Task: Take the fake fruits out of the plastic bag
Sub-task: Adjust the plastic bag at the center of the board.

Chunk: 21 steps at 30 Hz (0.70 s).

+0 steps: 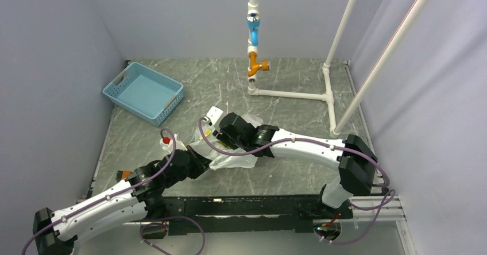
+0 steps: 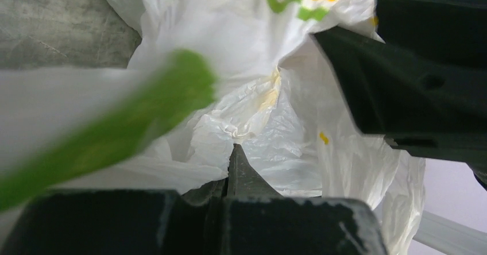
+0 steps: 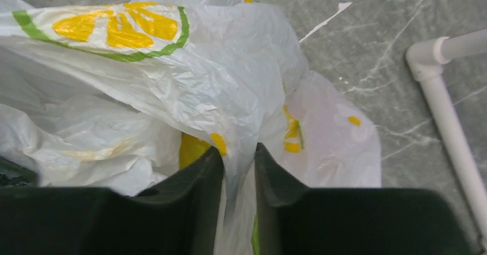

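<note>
One bag [image 1: 234, 161] crumpled at centre of worktop [image 1: 287, 82], right end effector [image 3: 238, 151] closing on a fold of its film, left end effector [image 2: 242, 172] nosed against it, can't tell if spread, basket [image 1: 143, 92] far left.

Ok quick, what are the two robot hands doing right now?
Left hand: closed, seemingly pinching the crinkly white plastic bag.
Right hand: closing on that bag's film.
</note>
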{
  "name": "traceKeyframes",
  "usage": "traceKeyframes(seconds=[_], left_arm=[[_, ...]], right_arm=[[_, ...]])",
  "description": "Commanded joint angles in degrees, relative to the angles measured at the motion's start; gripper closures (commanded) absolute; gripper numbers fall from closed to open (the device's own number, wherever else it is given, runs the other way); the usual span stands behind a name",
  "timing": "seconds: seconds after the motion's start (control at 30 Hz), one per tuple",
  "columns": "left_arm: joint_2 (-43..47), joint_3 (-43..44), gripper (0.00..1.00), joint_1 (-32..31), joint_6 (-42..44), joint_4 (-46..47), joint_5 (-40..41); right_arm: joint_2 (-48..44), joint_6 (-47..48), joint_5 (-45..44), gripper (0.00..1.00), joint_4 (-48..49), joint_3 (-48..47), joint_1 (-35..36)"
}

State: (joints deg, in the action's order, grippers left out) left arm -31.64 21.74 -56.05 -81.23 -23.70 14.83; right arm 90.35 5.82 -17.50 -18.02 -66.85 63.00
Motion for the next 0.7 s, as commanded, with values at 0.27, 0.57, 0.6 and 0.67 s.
traceKeyframes(seconds=[0.27, 0.57, 0.6, 0.67], left_arm=[[4.94, -6.92, 1.00, 0.14, -1.34, -4.67, -0.72], [11.55, -13.35, 1.00, 0.10, -0.01, -4.23, -5.08], [11.86, -13.01, 1.00, 0.14, 0.28, -3.90, -5.53], [12.22, -11.58, 1.00, 0.10, 2.13, -2.72, -6.21]], right_arm=[[-4.55, -0.48, -1.96, 1.00, 3.73, -5.19, -6.00], [-5.23, -0.41, 7.95, 1.00, 4.88, -12.65, -12.89], [-4.65, -0.53, 8.98, 1.00, 3.97, -13.63, -12.89], [-3.64, -1.87, 11.01, 0.84, 2.10, -14.83, -12.90]])
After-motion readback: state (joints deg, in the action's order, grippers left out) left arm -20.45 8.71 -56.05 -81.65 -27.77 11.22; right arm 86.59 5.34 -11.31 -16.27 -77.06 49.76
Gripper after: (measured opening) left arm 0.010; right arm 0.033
